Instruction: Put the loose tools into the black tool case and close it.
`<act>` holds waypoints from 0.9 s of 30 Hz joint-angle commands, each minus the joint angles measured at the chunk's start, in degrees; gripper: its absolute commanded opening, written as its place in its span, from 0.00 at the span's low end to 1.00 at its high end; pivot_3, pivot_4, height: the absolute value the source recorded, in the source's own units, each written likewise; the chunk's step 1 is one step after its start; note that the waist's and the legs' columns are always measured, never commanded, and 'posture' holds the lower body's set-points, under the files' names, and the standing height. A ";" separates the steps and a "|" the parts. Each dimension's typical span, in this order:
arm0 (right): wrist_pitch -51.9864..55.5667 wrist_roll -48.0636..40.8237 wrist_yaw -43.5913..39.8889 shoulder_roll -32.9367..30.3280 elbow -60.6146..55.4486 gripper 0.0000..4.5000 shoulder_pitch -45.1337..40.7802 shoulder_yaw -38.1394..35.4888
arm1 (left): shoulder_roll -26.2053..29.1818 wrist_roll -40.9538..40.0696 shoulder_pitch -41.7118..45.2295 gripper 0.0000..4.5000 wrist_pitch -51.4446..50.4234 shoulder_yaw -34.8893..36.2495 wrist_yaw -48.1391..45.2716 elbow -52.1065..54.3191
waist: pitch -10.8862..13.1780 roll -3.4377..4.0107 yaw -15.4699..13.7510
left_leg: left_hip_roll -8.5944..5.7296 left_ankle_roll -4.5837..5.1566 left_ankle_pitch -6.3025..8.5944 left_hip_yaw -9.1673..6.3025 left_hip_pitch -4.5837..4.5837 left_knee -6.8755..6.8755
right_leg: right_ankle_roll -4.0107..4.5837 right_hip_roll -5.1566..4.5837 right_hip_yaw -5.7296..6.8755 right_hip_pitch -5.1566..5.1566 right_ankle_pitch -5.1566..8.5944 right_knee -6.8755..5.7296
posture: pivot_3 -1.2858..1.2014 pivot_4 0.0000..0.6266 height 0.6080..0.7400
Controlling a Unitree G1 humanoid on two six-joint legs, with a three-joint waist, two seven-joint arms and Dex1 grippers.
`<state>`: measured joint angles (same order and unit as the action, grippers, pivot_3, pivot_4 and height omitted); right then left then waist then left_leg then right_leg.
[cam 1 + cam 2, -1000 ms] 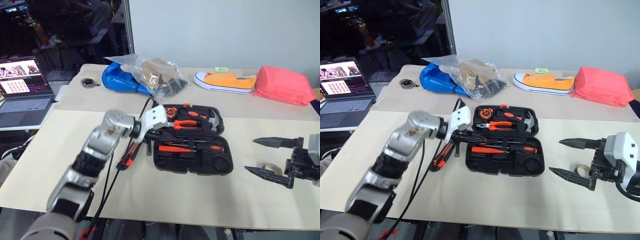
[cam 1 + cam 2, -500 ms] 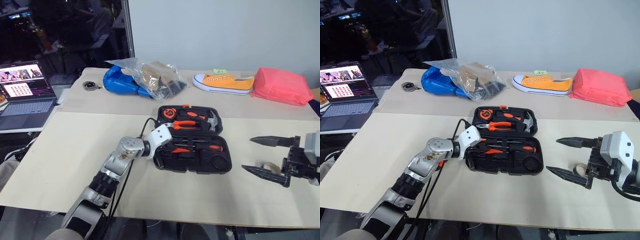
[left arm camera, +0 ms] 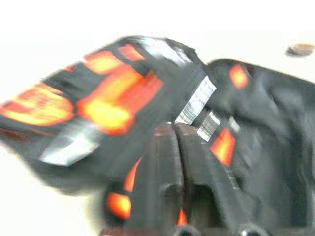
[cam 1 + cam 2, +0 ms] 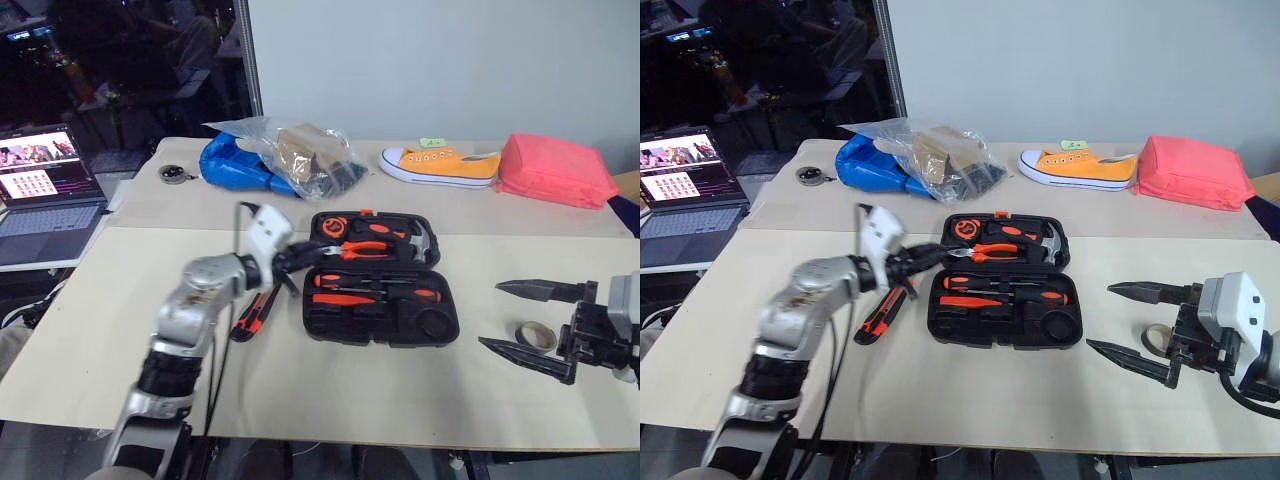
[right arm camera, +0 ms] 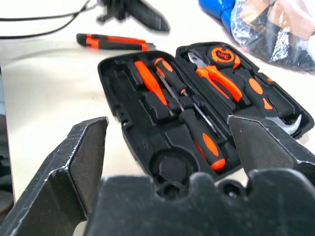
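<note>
The black tool case (image 4: 380, 328) lies open mid-table. Its near half holds a slim orange tool (image 5: 147, 81) and two black-and-orange screwdrivers (image 5: 204, 138). Pliers (image 5: 219, 81), a hammer and a tape measure sit in the far half. A black-and-orange utility knife (image 4: 255, 313) lies on the table left of the case. My left gripper (image 4: 297, 258) hovers above the knife, at the case's left edge, pointing toward the case. The greyish tape roll (image 4: 535, 334) lies right of the case. My right gripper (image 4: 490, 316) stands open and empty above it.
A laptop (image 4: 45, 195) sits at the far left edge. Along the back are a blue boxing glove partly under clear plastic (image 4: 270, 160), an orange shoe (image 4: 440, 163) and a pink pouch (image 4: 555, 170). A black cable hangs from my left arm.
My left arm has pulled back out of the case, up and to the left, uncovering the utility knife. The right gripper has stayed put.
</note>
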<state>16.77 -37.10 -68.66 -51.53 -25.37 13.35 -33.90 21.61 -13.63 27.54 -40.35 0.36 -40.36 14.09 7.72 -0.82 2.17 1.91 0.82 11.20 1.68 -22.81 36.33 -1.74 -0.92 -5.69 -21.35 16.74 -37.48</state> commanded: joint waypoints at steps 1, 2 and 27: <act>-0.15 -1.38 -0.40 -0.30 0.33 1.00 -2.01 0.90 | -0.49 -0.58 -5.33 0.50 -15.19 5.23 10.02 12.44 | 0.01 -0.01 0.14 | -0.03 -0.02 0.01 0.00 0.00 -0.02 | 0.00 -0.08 0.00 0.01 0.00 0.01 | 0.52 0.24 1.00; -0.09 -1.43 -0.57 -0.38 0.80 1.00 -2.50 1.39 | -1.24 -1.22 -6.61 0.60 -18.58 6.38 11.86 15.38 | 0.03 -0.06 0.06 | -0.06 -0.01 0.02 0.01 -0.01 -0.02 | 0.00 -0.12 0.01 0.02 0.00 0.02 | 0.52 0.24 1.00; 2.01 -1.49 -2.09 -2.72 3.62 1.00 -7.69 3.59 | 0.58 -3.24 -18.70 0.39 -15.80 1.26 17.45 16.99 | 0.17 -0.30 -1.32 | -0.21 -0.01 0.01 0.05 -0.02 -0.21 | 0.12 -0.44 0.11 0.11 -0.15 0.42 | 0.52 0.24 1.00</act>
<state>18.81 -37.35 -70.99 -53.96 -20.13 5.56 -27.85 22.13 -14.15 8.08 -61.35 -0.74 -19.71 29.04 7.90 -1.12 0.85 1.70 0.80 11.22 1.73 -22.86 36.11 -1.60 -1.37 -5.57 -21.27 16.58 -37.05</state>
